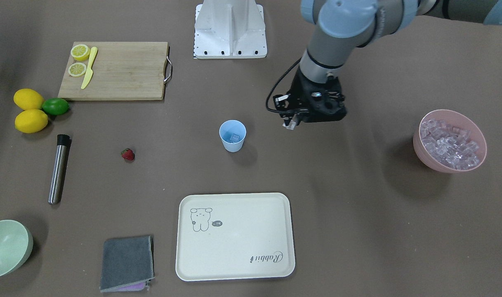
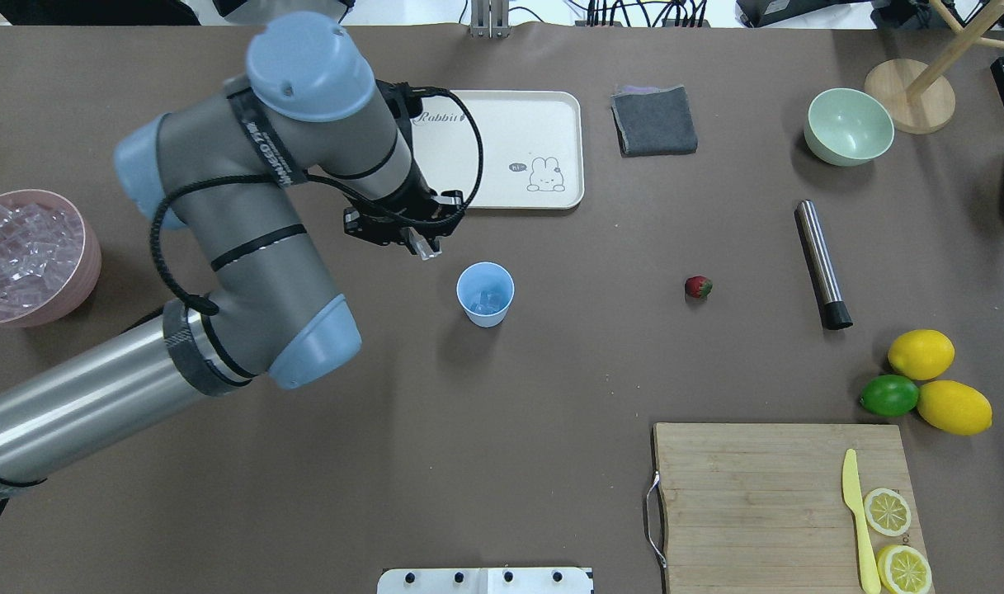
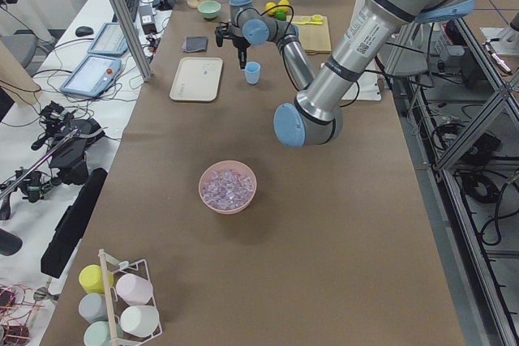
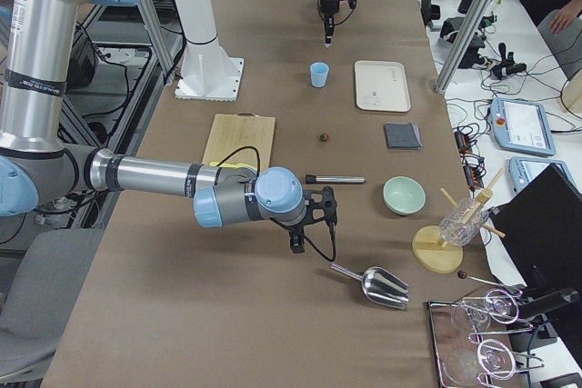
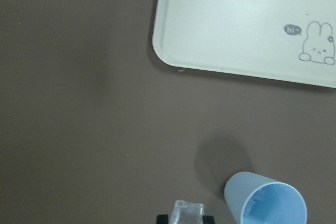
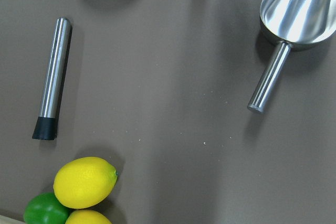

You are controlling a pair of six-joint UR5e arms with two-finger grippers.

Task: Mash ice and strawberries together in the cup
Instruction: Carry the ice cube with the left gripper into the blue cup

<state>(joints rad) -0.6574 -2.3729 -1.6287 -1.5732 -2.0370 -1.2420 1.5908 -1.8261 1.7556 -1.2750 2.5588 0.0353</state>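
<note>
Ice (image 5: 188, 211), a single cube, is clamped in the closed jaws of the left gripper (image 1: 291, 124). The cup (image 1: 232, 136), with some ice already in it, is seen below and off to one side of those jaws, not under them. The strawberry (image 1: 128, 154) is seen well beyond the cup. If released here, the cube would likely be dropped onto the table or bounced off the rim. Whether the right gripper (image 4: 305, 233) is open cannot be told.

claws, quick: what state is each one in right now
Left claw: closed, holding an ice cube.
Right claw: cannot be told, it shows only in the side view.
</note>
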